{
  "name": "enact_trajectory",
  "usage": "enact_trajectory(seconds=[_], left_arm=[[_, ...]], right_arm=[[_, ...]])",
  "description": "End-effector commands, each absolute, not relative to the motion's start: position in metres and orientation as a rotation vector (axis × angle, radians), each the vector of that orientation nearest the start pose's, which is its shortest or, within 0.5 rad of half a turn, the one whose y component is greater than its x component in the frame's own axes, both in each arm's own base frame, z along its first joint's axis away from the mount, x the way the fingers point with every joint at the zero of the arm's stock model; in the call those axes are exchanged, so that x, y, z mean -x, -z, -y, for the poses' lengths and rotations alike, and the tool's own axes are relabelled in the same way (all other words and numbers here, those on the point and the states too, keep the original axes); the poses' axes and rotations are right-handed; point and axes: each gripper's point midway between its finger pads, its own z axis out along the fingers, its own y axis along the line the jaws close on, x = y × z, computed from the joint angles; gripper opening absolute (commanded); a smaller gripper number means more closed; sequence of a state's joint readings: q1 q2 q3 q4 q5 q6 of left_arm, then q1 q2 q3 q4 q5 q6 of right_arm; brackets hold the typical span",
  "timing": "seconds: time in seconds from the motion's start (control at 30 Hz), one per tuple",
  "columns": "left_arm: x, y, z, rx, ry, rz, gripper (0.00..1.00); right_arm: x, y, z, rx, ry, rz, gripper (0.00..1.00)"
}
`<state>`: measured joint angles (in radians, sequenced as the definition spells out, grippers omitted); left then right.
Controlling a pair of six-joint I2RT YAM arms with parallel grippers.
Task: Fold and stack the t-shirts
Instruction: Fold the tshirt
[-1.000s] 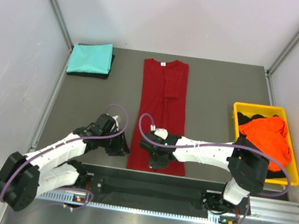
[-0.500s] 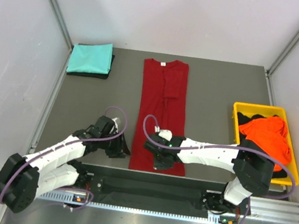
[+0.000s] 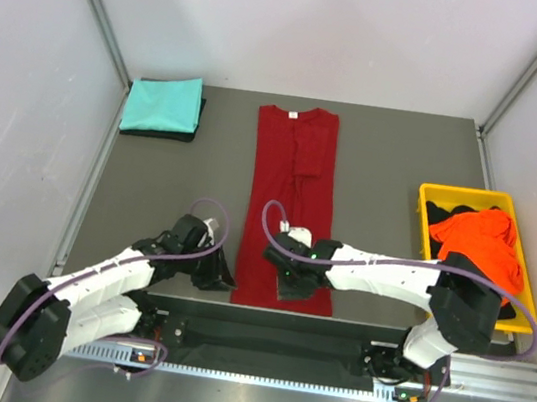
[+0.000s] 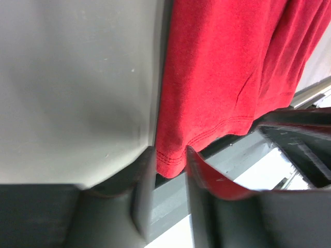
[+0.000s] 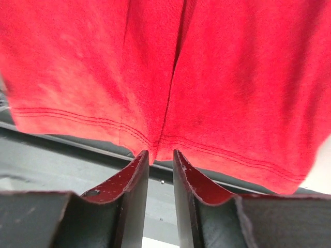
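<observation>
A large dark red t-shirt (image 3: pixel 291 184) lies folded into a long strip down the middle of the table, with its hem at the near edge. My left gripper (image 3: pixel 220 277) is at the hem's left corner; in the left wrist view the gripper (image 4: pixel 168 155) is closed to a narrow gap on that corner of the shirt (image 4: pixel 217 67). My right gripper (image 3: pixel 292 283) is at the middle of the hem; in the right wrist view it (image 5: pixel 160 153) is slightly open at the hem edge of the shirt (image 5: pixel 232 77). A folded teal t-shirt (image 3: pixel 164 105) lies on a black one (image 3: pixel 200 115) at the far left.
A yellow bin (image 3: pixel 467 194) at the right holds a bright orange t-shirt (image 3: pixel 480 243) on dark cloth (image 3: pixel 441 215). A metal rail (image 3: pixel 327 351) runs along the near edge, just below the hem. White walls enclose the table on the left, right and back.
The left gripper has moved a little toward the near edge, down to the hem. It is still at the hem's corner. The shirt has not moved.
</observation>
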<state>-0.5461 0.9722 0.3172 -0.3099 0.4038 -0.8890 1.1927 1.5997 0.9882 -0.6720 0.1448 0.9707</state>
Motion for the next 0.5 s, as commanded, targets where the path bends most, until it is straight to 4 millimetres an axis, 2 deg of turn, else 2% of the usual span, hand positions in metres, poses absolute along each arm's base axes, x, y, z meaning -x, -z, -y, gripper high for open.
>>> enact_trajectory(seconds=[0.0, 0.07, 0.1, 0.2, 0.37, 0.4, 0.47], left_arm=[[-0.13, -0.037, 0.199, 0.272, 1.042, -2.721, 0.32], [-0.129, -0.038, 0.201, 0.271, 1.045, -2.724, 0.23], [-0.129, -0.038, 0.202, 0.272, 1.045, -2.722, 0.13], [-0.126, -0.037, 0.204, 0.284, 1.037, -2.726, 0.0], [-0.115, -0.033, 0.211, 0.294, 1.007, -2.749, 0.0], [-0.109, -0.028, 0.215, 0.304, 0.979, -2.77, 0.0], [-0.108, -0.026, 0.215, 0.304, 0.959, -2.773, 0.0]], right_arm=[[-0.126, -0.068, -0.289, 0.257, -0.371, -2.79, 0.27], [-0.129, -0.077, -0.281, 0.237, -0.427, -2.78, 0.27], [-0.136, -0.079, -0.276, 0.207, -0.444, -2.771, 0.27], [-0.144, -0.083, -0.253, 0.166, -0.476, -2.746, 0.28], [-0.161, -0.082, -0.236, 0.138, -0.495, -2.728, 0.29], [-0.17, -0.082, -0.232, 0.129, -0.504, -2.724, 0.29], [-0.174, -0.081, -0.23, 0.123, -0.501, -2.721, 0.28]])
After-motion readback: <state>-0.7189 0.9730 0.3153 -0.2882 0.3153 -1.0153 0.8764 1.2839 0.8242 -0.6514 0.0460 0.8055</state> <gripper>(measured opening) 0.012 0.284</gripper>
